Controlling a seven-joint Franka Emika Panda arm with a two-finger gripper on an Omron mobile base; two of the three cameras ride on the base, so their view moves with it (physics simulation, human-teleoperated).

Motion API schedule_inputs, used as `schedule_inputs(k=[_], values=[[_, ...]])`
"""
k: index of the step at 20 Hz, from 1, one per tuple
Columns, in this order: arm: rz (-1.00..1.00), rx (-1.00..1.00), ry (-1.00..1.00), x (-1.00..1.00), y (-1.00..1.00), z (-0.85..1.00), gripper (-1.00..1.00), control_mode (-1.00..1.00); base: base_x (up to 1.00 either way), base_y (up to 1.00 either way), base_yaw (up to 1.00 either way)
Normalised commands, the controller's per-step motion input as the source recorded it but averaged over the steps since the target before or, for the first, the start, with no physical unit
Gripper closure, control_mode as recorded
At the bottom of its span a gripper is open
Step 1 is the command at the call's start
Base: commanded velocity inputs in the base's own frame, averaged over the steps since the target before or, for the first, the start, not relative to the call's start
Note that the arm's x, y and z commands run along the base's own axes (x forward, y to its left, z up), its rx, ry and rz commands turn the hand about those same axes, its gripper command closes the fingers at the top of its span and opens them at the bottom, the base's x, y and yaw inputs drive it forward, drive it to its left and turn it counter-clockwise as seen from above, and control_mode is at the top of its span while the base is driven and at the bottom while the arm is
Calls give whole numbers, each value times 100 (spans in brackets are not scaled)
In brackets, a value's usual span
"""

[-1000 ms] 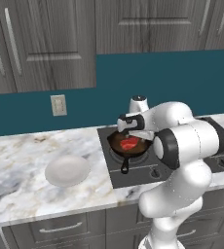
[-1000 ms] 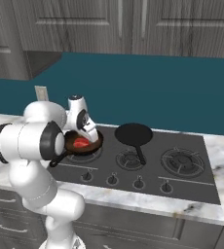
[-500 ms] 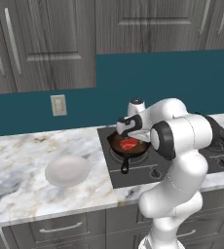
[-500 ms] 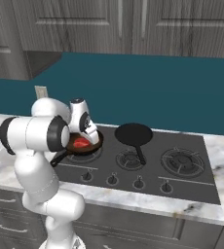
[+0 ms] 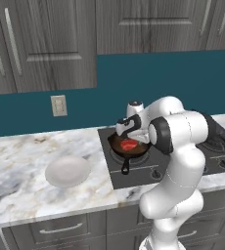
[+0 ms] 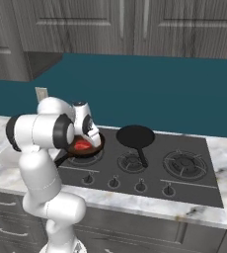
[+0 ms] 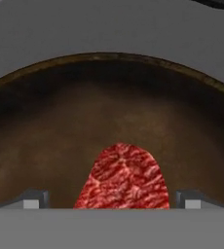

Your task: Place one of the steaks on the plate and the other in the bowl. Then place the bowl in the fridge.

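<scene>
Gripper (image 7: 112, 202): jaws stood wide apart and held nothing; the two tips showed at either side of the hand view with a steak between them, no contact visible. It hung low over a frying pan on the stovetop.

Cabinets (image 5: 46, 44): grey wood doors, high above and behind the gripper.

Backsplash (image 6: 150, 89): teal wall panel behind the gripper.

Counter (image 5: 21, 161): white marbled top, stretching away to the gripper's left.

Stovetop (image 6: 150, 168): dark, with burners and a row of knobs along the front edge, directly under the gripper and running off to its right.

Plate (image 5: 67, 171): round, white, on the counter well to the gripper's left, bare.

Frying pan (image 5: 129, 149): dark brown inside, on the near left burner just below the gripper, handle pointing toward the counter's front edge.

Second pan (image 6: 135, 136): black, on the back burner near the gripper's right.

Steak (image 7: 123, 177): red meat with paler streaks, lying flat in the frying pan right beneath the gripper. Whether it was one piece or two could not be told.

Wall outlet (image 5: 58, 105): pale plate on the backsplash, to the gripper's left.
</scene>
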Motion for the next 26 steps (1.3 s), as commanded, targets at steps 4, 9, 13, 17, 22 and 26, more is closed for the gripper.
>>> schedule_inputs(k=[4,9,13,17,22,26], values=[[-2,0,1,2,0,-31,-100,-100,0,0,0],[0,0,0,1,0,-19,-100,-100,0,0,0],[0,0,0,0,3,-9,100,-100,0,0,0],[0,0,0,0,1,0,100,-100,0,0,0],[-4,1,0,-1,2,0,100,-100,0,0,0],[-19,11,2,-42,-5,75,100,-100,0,0,0]])
